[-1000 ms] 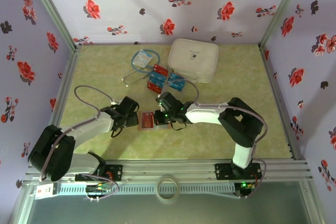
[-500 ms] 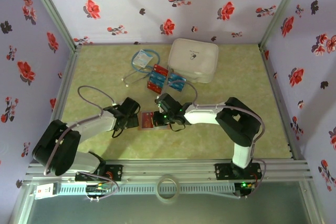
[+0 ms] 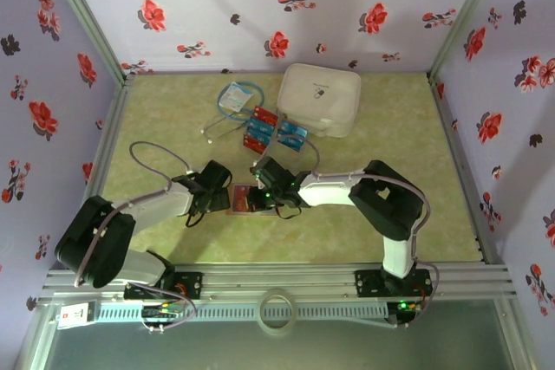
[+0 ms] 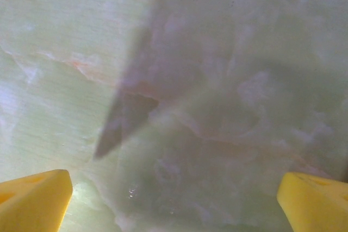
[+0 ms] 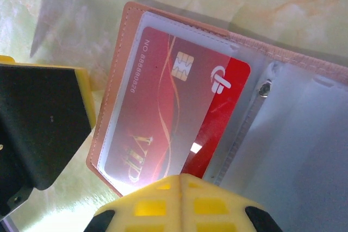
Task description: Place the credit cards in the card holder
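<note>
Moved: my right gripper (image 5: 179, 191) crept left over the mid-table card holder (image 5: 116, 85).
Claws: right shut, empty; left gripper (image 4: 174, 194) wide.
Progress: red card (image 5: 163, 112) nearly sleeved; credit cards (image 3: 258, 137) wait toward far edge.

Overhead camera views the whole table (image 3: 390, 119); wrist cameras face it closely.

Black-and-white jointed arms (image 3: 147, 210), looping grey cables (image 3: 156, 148), left pincer (image 4: 174, 202) with yellow fingertips (image 4: 32, 199), right pincer (image 5: 180, 180) yellow, black-bodied.

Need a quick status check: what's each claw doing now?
Left claw: open, empty.
Right claw: shut, tip at the red card in the card holder.
</note>
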